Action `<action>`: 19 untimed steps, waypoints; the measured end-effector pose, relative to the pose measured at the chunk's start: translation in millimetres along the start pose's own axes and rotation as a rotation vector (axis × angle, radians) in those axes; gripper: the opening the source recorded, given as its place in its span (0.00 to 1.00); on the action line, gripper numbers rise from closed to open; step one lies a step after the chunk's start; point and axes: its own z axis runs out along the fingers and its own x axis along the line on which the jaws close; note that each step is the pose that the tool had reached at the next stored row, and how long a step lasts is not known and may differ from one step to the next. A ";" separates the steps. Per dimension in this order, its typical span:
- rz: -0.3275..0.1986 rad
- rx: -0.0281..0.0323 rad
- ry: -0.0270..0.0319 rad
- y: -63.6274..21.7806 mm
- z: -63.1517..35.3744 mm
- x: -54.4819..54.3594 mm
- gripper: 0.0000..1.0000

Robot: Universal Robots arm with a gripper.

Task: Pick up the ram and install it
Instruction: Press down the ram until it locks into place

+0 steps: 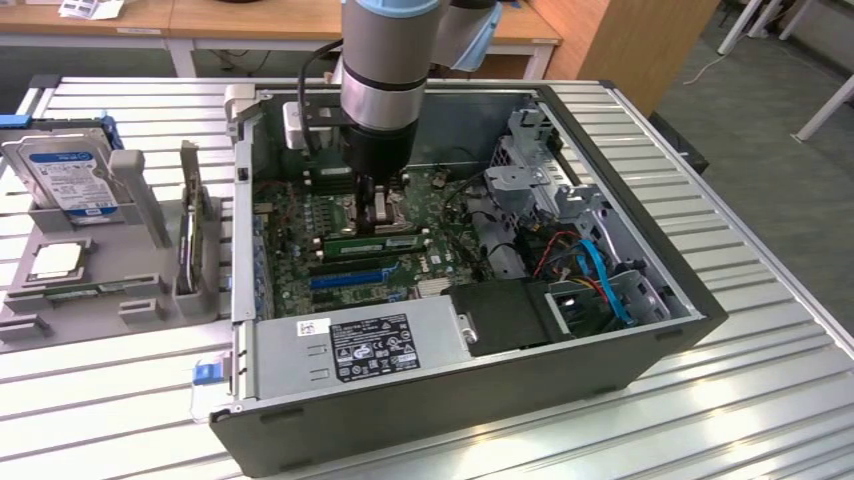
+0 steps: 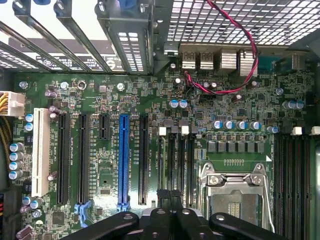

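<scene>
Arm [image 1: 384,60] reaches straight down into the open PC case [image 1: 561,360], which lies on the slatted table [image 1: 747,400]. Gripper [image 1: 384,212] sits low over the motherboard [image 1: 300,225], right at the CPU socket [image 1: 390,205]. In the wrist view the gripper [image 2: 171,197] has both fingers [image 2: 163,202] pressed together with nothing pinched between them. They hang over the motherboard [image 2: 100,105] beside the CPU socket [image 2: 235,195].

Ram [image 1: 374,243]: a green stick lying lengthwise on the board, just at 6 o'clock from the gripper in the exterior view. It's apart from the fingers. It looks seated in a slot, but the exterior angle is too shallow to be sure.

Blue slot [image 1: 350,277] is further out at 6 o'clock from the ram; the same blue slot [image 2: 123,160] is clear in the wrist view. Power supply [image 1: 360,345] fills the case's 6 o'clock end.

Grey holder [image 1: 134,300] stands on the table at 9 o'clock from the case. It carries the hard drive [image 1: 60,170] upright at its 12 o'clock end and the expansion card [image 1: 191,235] on edge along the side nearest the case.
</scene>
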 end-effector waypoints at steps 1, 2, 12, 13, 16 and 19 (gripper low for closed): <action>0.000 0.0000 -0.0001 0.0 0.1 0.0 0.10; 0.000 0.0002 -0.0002 0.6 0.2 0.0 0.10; 0.000 0.0000 -0.0001 1.9 2.0 0.1 0.10; 0.000 0.0000 -0.0001 1.9 2.5 0.1 0.10; 0.000 0.0000 -0.0001 1.9 4.0 0.2 0.10; 0.000 0.0001 -0.0002 1.7 5.5 0.3 0.10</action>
